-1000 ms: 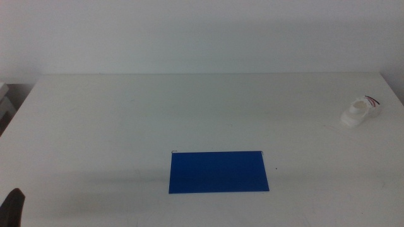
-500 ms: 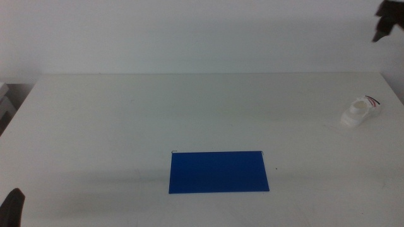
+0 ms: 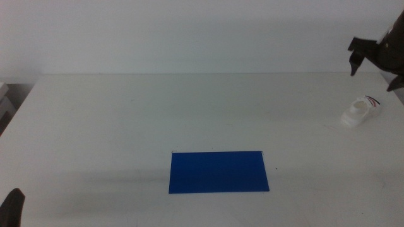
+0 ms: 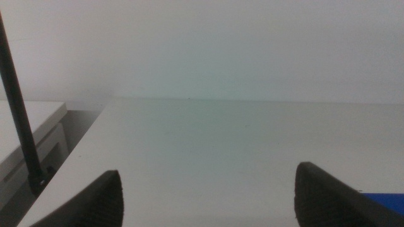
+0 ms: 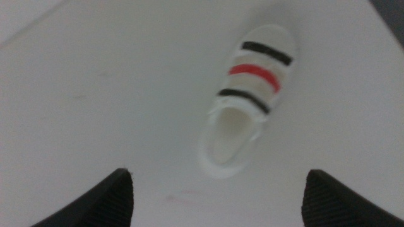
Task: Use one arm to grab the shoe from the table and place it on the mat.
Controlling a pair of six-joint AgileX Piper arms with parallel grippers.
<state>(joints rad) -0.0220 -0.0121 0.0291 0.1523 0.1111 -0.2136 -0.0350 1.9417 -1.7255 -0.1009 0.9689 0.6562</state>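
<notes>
Smooth matt white counter [image 3: 189, 113], flat matt dark blue mat [image 3: 218, 171], white sneaker [image 5: 246, 101] with black and red straps, matt black right gripper [image 3: 375, 60]

The right arm [image 3: 386, 53] now reaches into the middle view from the upper right corner, lower and further in than half a second ago, when only a dark tip showed at the top edge (a second ago none of it showed). Its right claw [image 5: 218, 189], jaws spread wide, now hangs above the shoe [image 3: 360, 111], not touching it.
</notes>
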